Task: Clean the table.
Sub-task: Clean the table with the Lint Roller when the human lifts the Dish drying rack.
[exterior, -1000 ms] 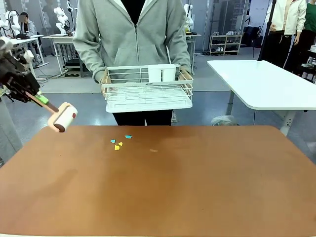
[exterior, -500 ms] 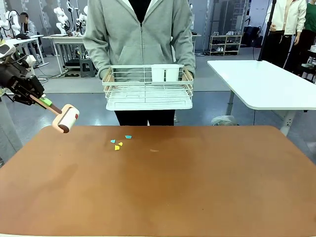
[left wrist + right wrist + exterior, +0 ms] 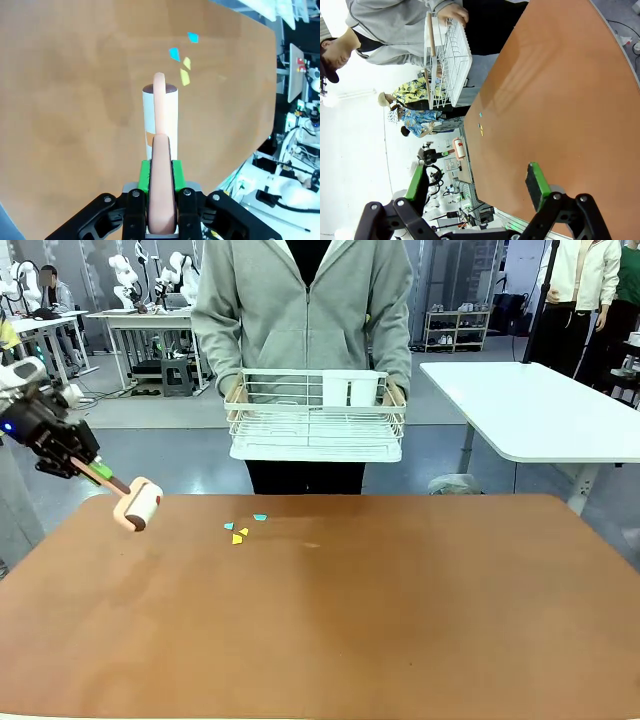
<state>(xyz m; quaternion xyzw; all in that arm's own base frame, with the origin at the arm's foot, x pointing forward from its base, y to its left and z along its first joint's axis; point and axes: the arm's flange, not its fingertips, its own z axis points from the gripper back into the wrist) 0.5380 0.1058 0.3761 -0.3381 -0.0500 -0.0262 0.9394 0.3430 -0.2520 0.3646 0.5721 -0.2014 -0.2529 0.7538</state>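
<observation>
Gripping the peach handle of a lint roller (image 3: 140,506), the left gripper (image 3: 97,472) holds its white drum over the far-left corner of the table (image 3: 350,620), left of 4 paper scraps (image 3: 243,528); the right gripper (image 3: 476,182) hangs spread open.

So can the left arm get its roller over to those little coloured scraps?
Probably yes: the left gripper holds the roller not far from the scraps, with only bare table between them.

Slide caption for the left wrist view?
Left gripper shut on a lint roller, aimed at blue and yellow scraps on the table.
</observation>
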